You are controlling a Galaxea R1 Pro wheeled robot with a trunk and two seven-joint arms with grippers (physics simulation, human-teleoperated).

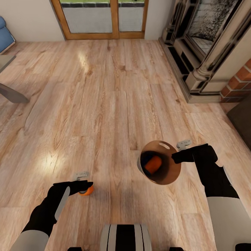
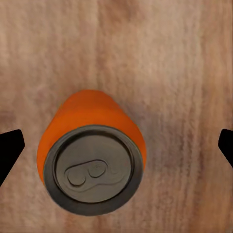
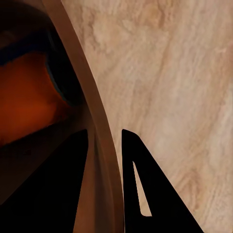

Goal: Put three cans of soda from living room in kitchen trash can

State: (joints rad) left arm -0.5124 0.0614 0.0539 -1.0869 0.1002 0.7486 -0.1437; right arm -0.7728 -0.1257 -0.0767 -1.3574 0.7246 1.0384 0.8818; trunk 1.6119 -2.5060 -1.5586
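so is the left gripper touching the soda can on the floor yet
Apart. The left wrist view shows bare floor between each dark fingertip and the upright soda can.

One soda can (image 1: 153, 164) inside the trash can (image 1: 167, 176), right of another soda can (image 1: 86, 191) on the floor (image 1: 104, 104); fireplace (image 1: 205, 52) far right, glass doors (image 1: 101, 19) behind.

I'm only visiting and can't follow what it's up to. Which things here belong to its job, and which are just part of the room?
Part of the job:
- soda can standing on the floor under the open left gripper
- soda can inside the trash can
- trash can, rim pinched by the right gripper

Just the room:
- fireplace
- glass doors
- blue sofa
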